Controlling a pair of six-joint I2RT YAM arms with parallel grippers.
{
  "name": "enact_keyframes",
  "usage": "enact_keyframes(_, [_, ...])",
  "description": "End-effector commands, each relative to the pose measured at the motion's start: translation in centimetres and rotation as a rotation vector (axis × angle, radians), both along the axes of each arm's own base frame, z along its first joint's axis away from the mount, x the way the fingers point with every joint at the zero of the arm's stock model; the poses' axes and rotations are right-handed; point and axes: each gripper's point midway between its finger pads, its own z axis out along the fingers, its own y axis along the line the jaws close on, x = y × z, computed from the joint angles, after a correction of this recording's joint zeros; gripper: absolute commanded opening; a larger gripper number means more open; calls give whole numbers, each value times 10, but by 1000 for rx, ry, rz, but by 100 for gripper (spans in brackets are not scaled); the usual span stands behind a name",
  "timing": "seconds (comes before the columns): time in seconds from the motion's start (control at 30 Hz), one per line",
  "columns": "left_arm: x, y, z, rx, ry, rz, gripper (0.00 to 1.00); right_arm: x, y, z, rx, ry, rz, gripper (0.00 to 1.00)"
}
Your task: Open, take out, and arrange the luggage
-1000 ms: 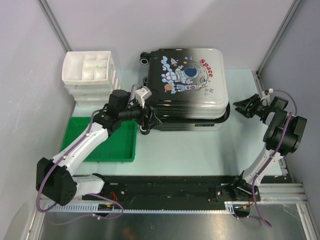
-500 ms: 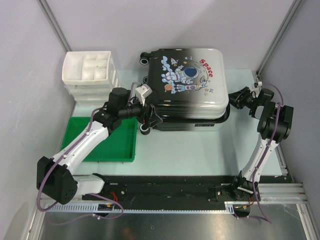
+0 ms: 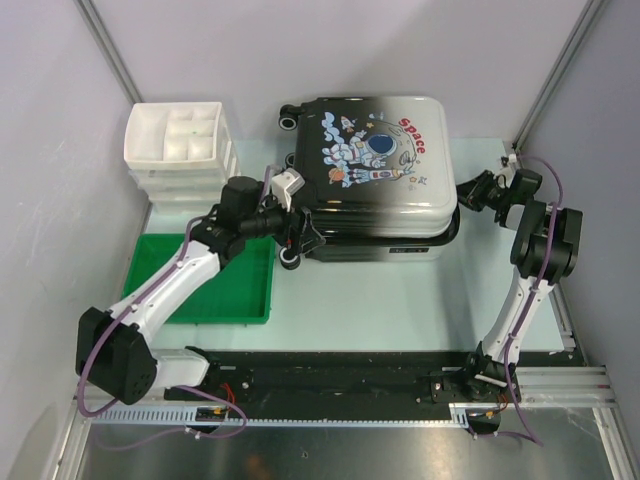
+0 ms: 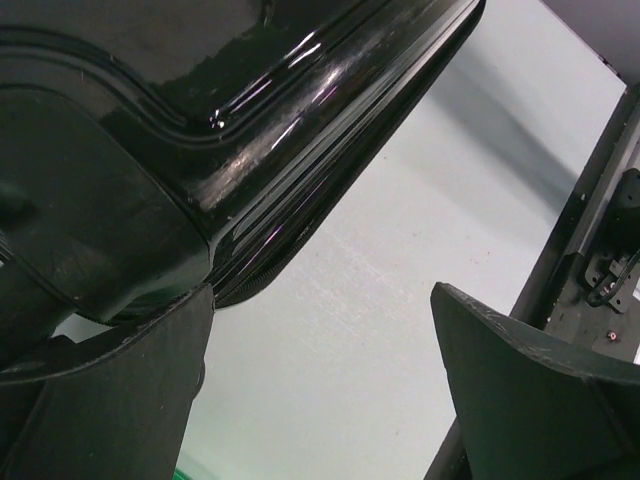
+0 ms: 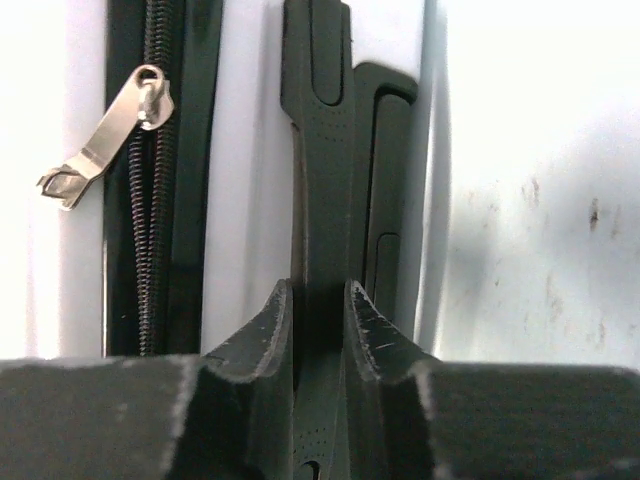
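Opening stage: right hand [image 5: 312,295] pinches the suitcase's [image 3: 375,170] side handle [image 5: 318,150], left hand [image 4: 322,300] spread wide. Next likely needs the zipper pull [image 5: 110,130].

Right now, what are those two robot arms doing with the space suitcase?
The suitcase lies closed on the table. The right claw is pinching the black handle on the suitcase's side, next to the zipper pull. The left claw is wide open at the suitcase's near left corner, holding nothing. Nothing has been taken out yet.
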Motion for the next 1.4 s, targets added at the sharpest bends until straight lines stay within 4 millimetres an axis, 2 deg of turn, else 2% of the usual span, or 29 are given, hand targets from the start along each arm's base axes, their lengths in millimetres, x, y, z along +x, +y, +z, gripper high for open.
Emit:
enact_keyframes(0.0, [4, 4, -5, -27, 66, 99, 95, -24, 20, -34, 62, 138, 84, 2])
enact_keyframes(0.03, [7, 4, -6, -25, 68, 111, 94, -26, 15, -26, 52, 128, 80, 0])
enact_keyframes(0.1, [18, 8, -6, -10, 60, 167, 94, -44, 3, -25, 30, 127, 62, 0])
enact_keyframes(0.13, [24, 10, -10, 4, 67, 189, 94, -49, -1, -8, 5, 90, 56, 0])
enact_keyframes(0.23, [47, 15, -12, 28, 55, 260, 93, -89, -2, -20, -26, 141, 71, 0])
enact_keyframes(0.27, [54, 17, -11, 26, 57, 276, 93, -98, -1, -11, -49, 125, 75, 0])
enact_keyframes(0.3, [62, 16, -2, 14, 39, 284, 93, -124, 7, -25, -55, 173, 95, 0])
enact_keyframes(0.33, [70, 17, -5, 25, 42, 298, 93, -136, 12, -27, -62, 189, 98, 0])
enact_keyframes(0.37, [77, 18, -3, 28, 30, 304, 93, -145, 15, -16, -76, 170, 96, 0])
enact_keyframes(0.4, [85, 15, 10, 16, 2, 301, 93, -165, 24, -21, -59, 225, 106, 0])
enact_keyframes(0.47, [99, 11, 9, 31, -18, 290, 93, -201, 47, -27, -45, 290, 146, 0])
enact_keyframes(0.5, [111, 5, 16, 29, -40, 279, 93, -215, 55, -16, -46, 297, 158, 17])
enact_keyframes(0.53, [118, 3, 19, 33, -58, 268, 93, -230, 61, -15, -45, 313, 162, 30])
enact_keyframes(0.57, [126, 5, 21, 49, -85, 266, 93, -234, 60, -8, -58, 300, 149, 42])
enact_keyframes(0.6, [135, 3, 28, 43, -104, 256, 92, -237, 58, 11, -86, 251, 132, 56])
enact_keyframes(0.73, [139, 12, 49, -2, -141, 203, 91, -228, 14, 65, -169, 62, 14, 72])
enact_keyframes(0.77, [136, 16, 53, -10, -149, 185, 91, -220, -7, 88, -212, -3, -29, 73])
enact_keyframes(0.83, [114, 19, 61, -26, -166, 145, 91, -219, -21, 104, -227, -41, -27, 75])
enact_keyframes(0.87, [107, 22, 64, -29, -177, 140, 91, -211, -38, 119, -288, -96, -46, 75])
enact_keyframes(0.9, [89, 26, 63, -35, -172, 136, 91, -205, -46, 124, -306, -107, -61, 75])
enact_keyframes(0.97, [71, 30, 61, -53, -153, 136, 91, -188, -69, 127, -362, -129, -100, 75])
enact_keyframes(1.0, [55, 35, 55, -56, -138, 145, 91, -171, -83, 142, -405, -191, -134, 74])
enact_keyframes(1.07, [37, 38, 45, -74, -89, 156, 91, -142, -107, 147, -454, -243, -206, 74])
enact_keyframes(1.1, [25, 42, 31, -73, -59, 161, 90, -127, -108, 156, -460, -267, -216, 72])
enact_keyframes(1.17, [12, 42, 18, -81, -11, 161, 89, -98, -121, 150, -511, -282, -256, 71])
enact_keyframes(1.2, [4, 42, 2, -69, 27, 162, 87, -85, -121, 151, -518, -283, -269, 70])
enact_keyframes(1.27, [-4, 35, -11, -59, 69, 152, 86, -53, -125, 163, -558, -338, -312, 66])
enact_keyframes(1.3, [-6, 33, -25, -41, 101, 151, 84, -39, -127, 146, -553, -310, -316, 65])
enact_keyframes(1.37, [-9, 26, -36, -16, 124, 143, 82, -11, -132, 162, -596, -373, -365, 64])
